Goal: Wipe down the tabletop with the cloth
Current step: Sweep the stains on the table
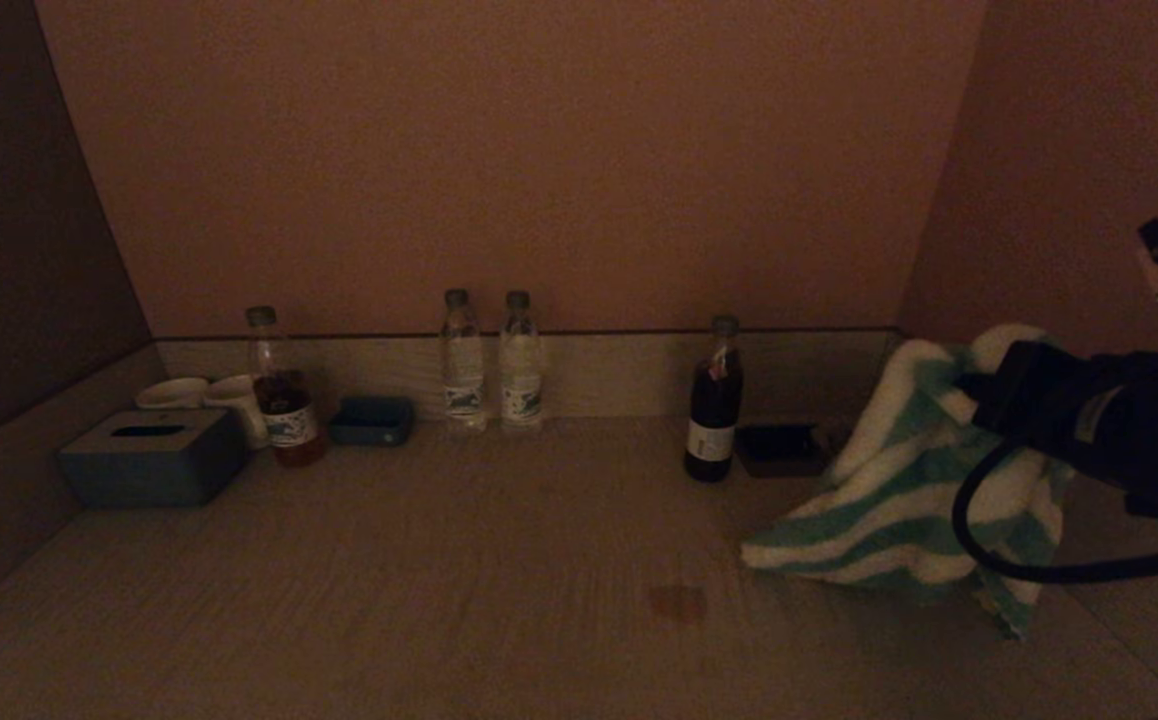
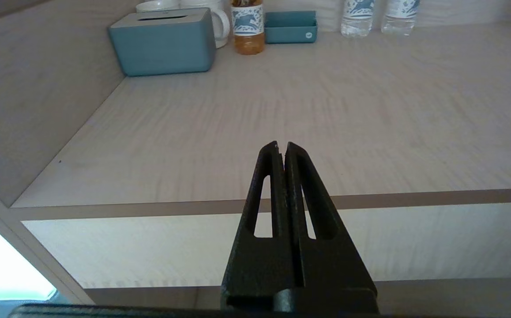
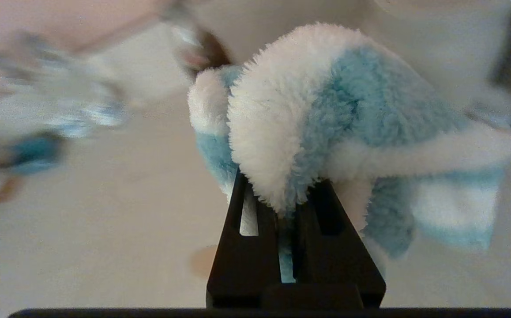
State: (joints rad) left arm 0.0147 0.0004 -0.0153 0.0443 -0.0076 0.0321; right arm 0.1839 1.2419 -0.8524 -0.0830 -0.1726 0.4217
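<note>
My right gripper (image 1: 979,385) is shut on a fluffy blue-and-white striped cloth (image 1: 899,490) and holds it above the right side of the light wood tabletop (image 1: 499,560). The cloth hangs down from the fingers, its lower edge near the surface. In the right wrist view the cloth (image 3: 326,110) bulges over my right gripper (image 3: 287,194). A small brownish stain (image 1: 677,602) lies on the tabletop left of and below the cloth; it also shows in the right wrist view (image 3: 202,261). My left gripper (image 2: 280,145) is shut and empty, parked off the table's front edge.
Along the back wall stand a grey-blue tissue box (image 1: 152,456), two white mugs (image 1: 207,395), an amber drink bottle (image 1: 282,405), a small blue tray (image 1: 371,420), two water bottles (image 1: 491,360), a dark bottle (image 1: 714,405) and a dark tray (image 1: 782,448). Walls close both sides.
</note>
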